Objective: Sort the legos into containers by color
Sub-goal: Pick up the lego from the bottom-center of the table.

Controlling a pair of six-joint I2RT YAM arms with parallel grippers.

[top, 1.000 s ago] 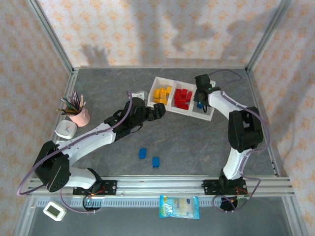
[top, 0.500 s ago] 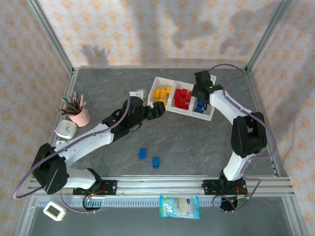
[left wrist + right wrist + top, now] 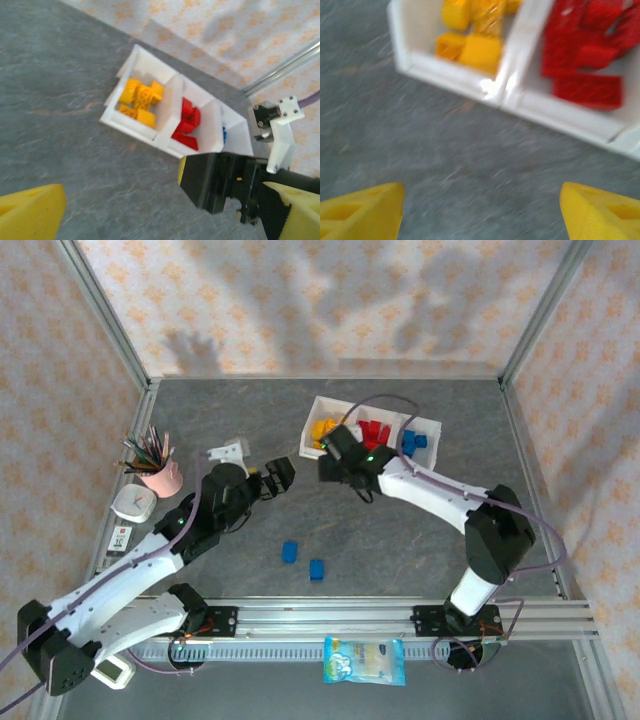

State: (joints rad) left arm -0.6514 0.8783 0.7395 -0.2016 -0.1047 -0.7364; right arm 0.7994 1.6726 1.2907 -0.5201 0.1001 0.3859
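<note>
Since a second ago, pulled the left gripper (image 3: 279, 474) back off the near-left corner of the white tray (image 3: 312, 420) and out over bare table, apart from it. Swung the right gripper (image 3: 332, 458) across from above the blue compartment to just in front of the yellow one. Kept the left jaws spread wide and opened the right ones further, with nothing held. Not moved: two loose blue legos (image 3: 289, 552), lying close together on the table nearer the arm bases, well apart from the tray. Already sorted: yellow legos (image 3: 322, 430) in the left compartment, red legos (image 3: 375, 430) in the middle, blue pieces (image 3: 418, 440) in the right. Underneath, a grey marbled tabletop (image 3: 420, 540), with a pink cup of pencils (image 3: 160, 476) and a small white clock (image 3: 132, 503) at its left. Around, pale wallpaper (image 3: 300, 300) with orange flowers, aluminium frame posts (image 3: 105, 315), and arm shadows on the back wall.
</note>
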